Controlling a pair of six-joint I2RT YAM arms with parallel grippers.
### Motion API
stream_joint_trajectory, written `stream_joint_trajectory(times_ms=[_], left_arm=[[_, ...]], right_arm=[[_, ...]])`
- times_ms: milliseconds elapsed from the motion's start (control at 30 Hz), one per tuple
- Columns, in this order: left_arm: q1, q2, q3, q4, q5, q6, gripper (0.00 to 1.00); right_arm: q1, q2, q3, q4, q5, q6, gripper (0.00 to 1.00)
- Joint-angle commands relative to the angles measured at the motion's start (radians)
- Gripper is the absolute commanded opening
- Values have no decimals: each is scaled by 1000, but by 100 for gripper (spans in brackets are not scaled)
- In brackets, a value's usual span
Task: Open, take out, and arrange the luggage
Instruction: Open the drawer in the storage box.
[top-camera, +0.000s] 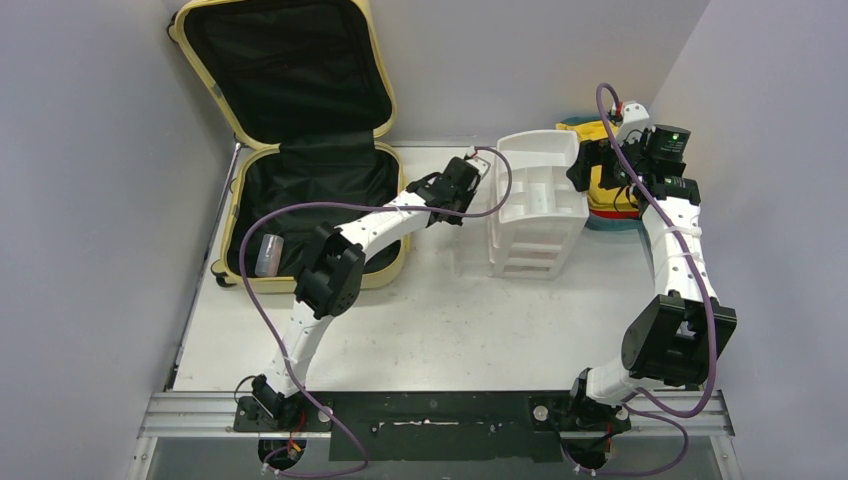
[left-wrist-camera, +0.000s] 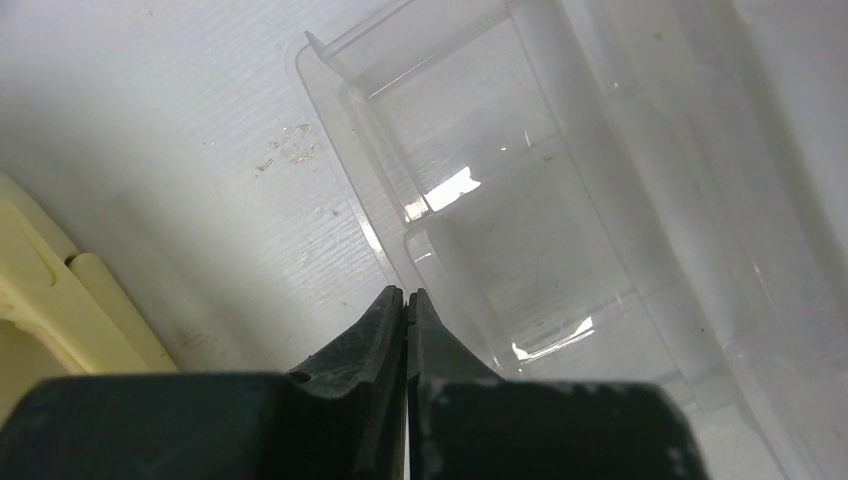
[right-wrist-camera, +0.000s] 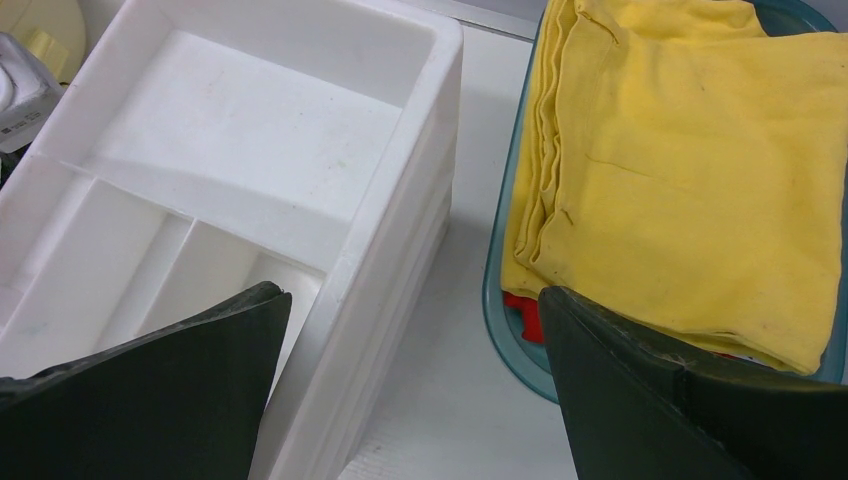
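Luggage (top-camera: 290, 90) lies open just left of our clenched left gripper (left-wrist-camera: 405, 300), well apart from our released right gripper (right-wrist-camera: 410, 300), so we judge the left arm nearer.

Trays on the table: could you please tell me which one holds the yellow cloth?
The teal tray, far right; the white organizer and clear tray show bare compartments.

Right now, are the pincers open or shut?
Left pincer: shut, at the clear tray's edge; grip unclear.
Right pincer: open, holding nothing.
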Motion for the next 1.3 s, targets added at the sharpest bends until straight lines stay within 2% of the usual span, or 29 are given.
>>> stream_joint_trajectory(times_ms=[0, 367, 467, 567, 700, 900, 1267], left_arm=[[21, -68, -11, -49, -65, 33, 0], [40, -62, 6, -46, -92, 86, 0], [42, -67, 43, -62, -52, 74, 12], [44, -120, 27, -28, -1, 39, 34], [42, -166, 10, 8, 62, 7, 52], [38, -113, 29, -5, 121, -41, 56], [26, 14, 34, -32, 59, -34, 53]], right_arm=[[2, -4, -8, 25, 20, -19, 100], [1, -6, -11, 24, 16, -19, 100], [0, -8, -11, 25, 16, -19, 100], [-1, -11, -12, 26, 16, -19, 100], [0, -12, -13, 26, 15, -19, 100], [0, -10, -13, 26, 11, -19, 100], [-3, -9, -17, 29, 4, -19, 100]])
